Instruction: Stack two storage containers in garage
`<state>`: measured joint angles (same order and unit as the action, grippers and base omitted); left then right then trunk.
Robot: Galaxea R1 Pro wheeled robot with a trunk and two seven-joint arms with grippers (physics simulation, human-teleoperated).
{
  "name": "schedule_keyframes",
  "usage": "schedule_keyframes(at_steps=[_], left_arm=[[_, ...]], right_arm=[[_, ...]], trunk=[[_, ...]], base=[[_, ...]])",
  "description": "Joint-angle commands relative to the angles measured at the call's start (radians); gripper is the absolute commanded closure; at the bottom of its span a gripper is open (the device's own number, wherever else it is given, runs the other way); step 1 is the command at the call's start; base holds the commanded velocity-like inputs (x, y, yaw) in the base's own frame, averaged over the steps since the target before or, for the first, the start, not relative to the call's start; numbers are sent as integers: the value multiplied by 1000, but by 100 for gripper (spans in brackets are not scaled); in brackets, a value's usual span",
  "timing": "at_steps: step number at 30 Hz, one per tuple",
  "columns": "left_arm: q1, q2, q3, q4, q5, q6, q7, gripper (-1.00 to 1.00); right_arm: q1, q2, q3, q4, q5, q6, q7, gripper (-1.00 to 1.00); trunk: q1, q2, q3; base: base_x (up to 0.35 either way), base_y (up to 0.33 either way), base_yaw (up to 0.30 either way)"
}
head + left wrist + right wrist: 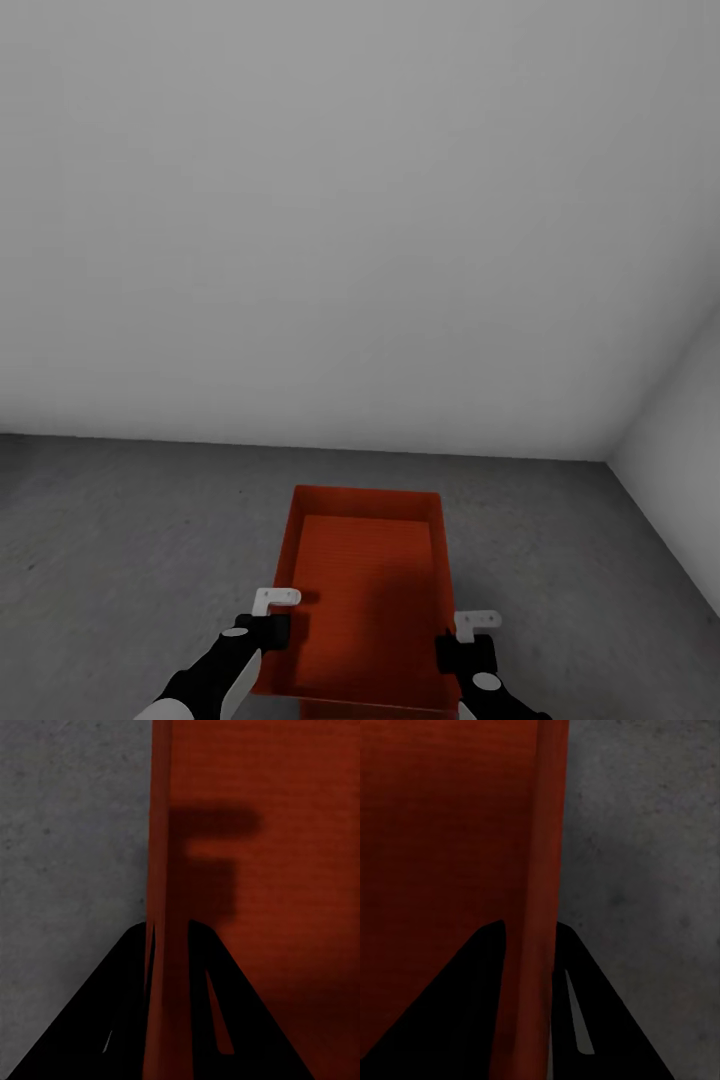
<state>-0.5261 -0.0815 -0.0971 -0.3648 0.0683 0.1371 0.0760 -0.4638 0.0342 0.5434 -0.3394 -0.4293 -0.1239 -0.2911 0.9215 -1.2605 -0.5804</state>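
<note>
Holding an orange-red bin (365, 590) between them, the two arms stand over the grey concrete floor (120, 540) near the corner where the white walls (350, 220) meet. The left tool (268, 612) straddles the bin's left long wall near the robot's end, one finger (105, 1020) outside and one inside, and the left wrist view shows the thin wall (160, 945) running up between the dark fingers, with a gap showing beside the inside one. The right tool (472, 632) has the opposite wall (540, 945) between its fingers the same way, with a gap showing beside the inside one. The bin sits low against the floor, its long axis pointing away from the robot; whether it touches the concrete or hangs just above it I cannot tell. It looks empty and lidless, so I'd judge it light, but the walls are thin and slightly flared, likely to flex if squeezed hard or lifted unevenly. The fine ribbing ought to give the fingers some bite. Gripping both long walls at matching points, as now, seems the sound way to hold it, keeping it level and stopping it twisting. I see part of a second orange-red bin below the near end of this one, and the stacking is not yet done.
</note>
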Motion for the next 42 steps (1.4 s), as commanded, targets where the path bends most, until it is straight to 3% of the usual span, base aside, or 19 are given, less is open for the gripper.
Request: schedule_keyframes(at_steps=[1,32,42], left_arm=[[0,0,-1,0,4,6,3,100],[0,-1,0,1,4,12,2,100],[0,-1,0,1,4,12,2,100]], right_arm=[[-1,0,6,0,-5,-9,0,100],[-1,0,6,0,-5,-7,0,100],[-1,0,6,-2,-5,-7,1,100]], trunk=[[0,0,-1],[119,-217,-98],[157,-287,-142]], base=[[0,0,0],[0,0,0],[0,0,0]])
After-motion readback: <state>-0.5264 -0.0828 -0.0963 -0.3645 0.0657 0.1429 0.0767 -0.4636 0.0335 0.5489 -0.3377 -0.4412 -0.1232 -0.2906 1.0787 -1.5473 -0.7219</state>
